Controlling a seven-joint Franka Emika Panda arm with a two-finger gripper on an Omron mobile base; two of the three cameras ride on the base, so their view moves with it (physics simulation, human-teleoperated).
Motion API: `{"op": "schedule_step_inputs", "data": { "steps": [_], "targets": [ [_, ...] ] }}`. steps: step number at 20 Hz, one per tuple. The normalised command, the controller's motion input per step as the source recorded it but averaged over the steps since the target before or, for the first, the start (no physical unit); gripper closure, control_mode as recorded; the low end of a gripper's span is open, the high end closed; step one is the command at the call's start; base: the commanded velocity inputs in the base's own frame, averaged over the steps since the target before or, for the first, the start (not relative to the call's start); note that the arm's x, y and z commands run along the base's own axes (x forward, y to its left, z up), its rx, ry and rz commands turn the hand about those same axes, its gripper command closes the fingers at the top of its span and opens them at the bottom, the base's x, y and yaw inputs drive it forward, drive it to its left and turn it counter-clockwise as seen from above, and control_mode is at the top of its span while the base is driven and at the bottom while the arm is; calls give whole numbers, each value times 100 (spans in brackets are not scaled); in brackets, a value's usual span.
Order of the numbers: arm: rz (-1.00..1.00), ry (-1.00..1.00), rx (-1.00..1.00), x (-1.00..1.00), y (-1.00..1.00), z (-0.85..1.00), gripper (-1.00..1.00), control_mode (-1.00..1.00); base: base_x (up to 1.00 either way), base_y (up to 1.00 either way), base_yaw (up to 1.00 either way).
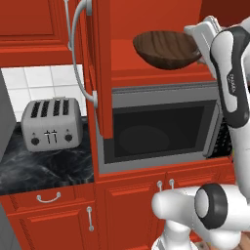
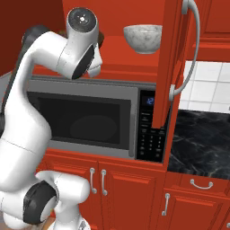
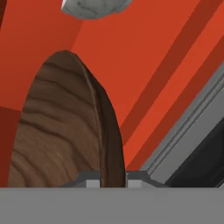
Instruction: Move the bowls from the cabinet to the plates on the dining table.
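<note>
The cabinet (image 1: 156, 19) stands open above the microwave, its red door (image 1: 97, 73) swung out to the left. Inside it, the wide dark brown wood-grain bowl (image 1: 168, 49) is held just over the shelf. My gripper (image 3: 113, 178) is shut on the right rim of this bowl (image 3: 65, 127), with one fingertip (image 3: 89, 179) on each side of the wall. The hand (image 1: 202, 34) reaches in from the right. The smaller white marbled bowl (image 2: 143, 38) rests on the shelf further in, also seen as a grey-white bowl (image 3: 94, 8) beyond the brown one. The plates and the dining table are out of view.
A silver microwave (image 1: 161, 129) is built in directly below the cabinet shelf. A toaster (image 1: 51, 124) stands on the black marble counter (image 1: 44, 166) to the left. The second cabinet door (image 2: 170, 67) hangs open on the right side. Red drawers and doors lie below.
</note>
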Motion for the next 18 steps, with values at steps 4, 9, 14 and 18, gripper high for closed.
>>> {"op": "schedule_step_inputs", "data": {
  "steps": [4,9,14,18],
  "targets": [
    [0,0,4,-84,-4,5,100,-100,0,0,0],
    [0,0,3,-91,-3,1,100,-100,0,0,0],
    [0,0,3,-85,-7,1,100,-100,0,0,0],
    [-1,0,0,-81,-1,0,100,-100,0,0,0]
  ]
}}
